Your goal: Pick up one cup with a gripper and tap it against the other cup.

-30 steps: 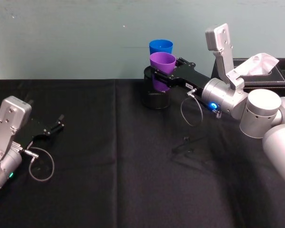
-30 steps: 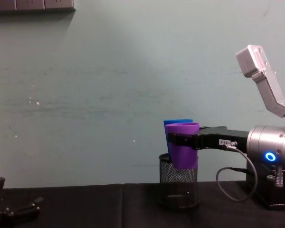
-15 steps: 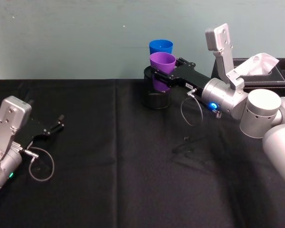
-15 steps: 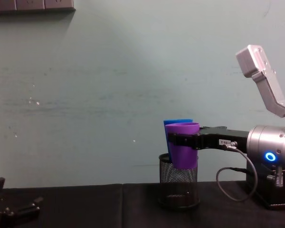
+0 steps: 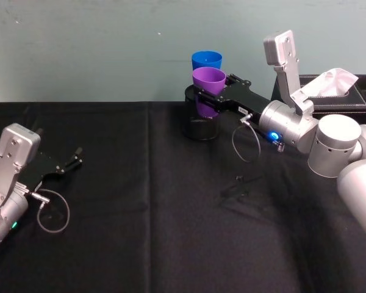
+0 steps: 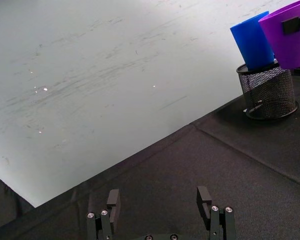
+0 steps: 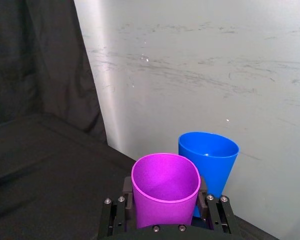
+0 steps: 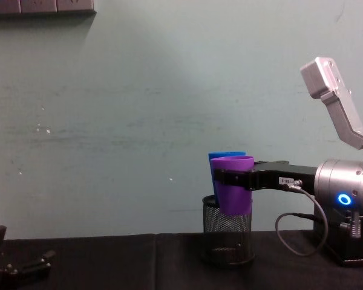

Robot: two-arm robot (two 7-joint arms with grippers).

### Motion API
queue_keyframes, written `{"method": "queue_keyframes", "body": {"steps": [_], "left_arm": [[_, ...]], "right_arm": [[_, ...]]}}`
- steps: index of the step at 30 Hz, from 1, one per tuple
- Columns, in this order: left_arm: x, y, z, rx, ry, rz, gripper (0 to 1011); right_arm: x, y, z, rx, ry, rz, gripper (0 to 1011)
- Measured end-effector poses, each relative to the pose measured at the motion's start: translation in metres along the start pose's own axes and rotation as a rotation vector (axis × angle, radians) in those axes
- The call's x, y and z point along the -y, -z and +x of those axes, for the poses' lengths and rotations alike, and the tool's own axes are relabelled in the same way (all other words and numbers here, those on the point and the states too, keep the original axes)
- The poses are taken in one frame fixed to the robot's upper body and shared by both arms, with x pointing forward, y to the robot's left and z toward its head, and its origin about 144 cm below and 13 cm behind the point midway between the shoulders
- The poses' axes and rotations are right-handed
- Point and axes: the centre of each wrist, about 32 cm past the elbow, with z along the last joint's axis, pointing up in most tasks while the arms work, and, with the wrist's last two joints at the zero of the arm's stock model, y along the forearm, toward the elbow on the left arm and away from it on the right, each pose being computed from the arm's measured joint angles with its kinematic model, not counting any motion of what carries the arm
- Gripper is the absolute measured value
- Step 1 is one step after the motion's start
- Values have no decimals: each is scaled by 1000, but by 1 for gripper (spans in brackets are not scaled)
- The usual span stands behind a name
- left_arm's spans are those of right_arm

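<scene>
My right gripper [image 5: 206,96] is shut on the purple cup [image 5: 207,85], holding it upright in the air in front of the black mesh pen holder [image 5: 199,125]. The blue cup [image 5: 206,60] stands just behind it, its base inside the holder. In the right wrist view the purple cup [image 7: 165,190] sits between my fingers with the blue cup [image 7: 209,157] right behind, rims close or touching. The chest view shows the purple cup [image 8: 232,192] overlapping the blue cup [image 8: 221,157]. My left gripper [image 5: 70,162] rests open low over the table at the left, with its fingertips [image 6: 204,196] spread apart.
A black tissue box [image 5: 338,91] with white tissue stands at the back right behind my right arm. My right arm's shadow falls on the black tablecloth [image 5: 140,232] in the middle. The teal wall is close behind the cups.
</scene>
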Motion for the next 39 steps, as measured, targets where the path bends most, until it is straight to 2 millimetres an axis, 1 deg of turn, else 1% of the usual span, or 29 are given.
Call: {"method": "queue_keyframes", "body": {"steps": [21, 28, 39], "left_arm": [[0, 0, 0, 0, 0, 0, 1000], [0, 0, 0, 0, 0, 0, 1000], [0, 0, 0, 0, 0, 0, 1000]], "right_arm": [[2, 1, -1, 3, -12, 4, 718], [10, 0, -4, 2, -25, 9, 718], [28, -6, -16, -5, -74, 18, 718]]}}
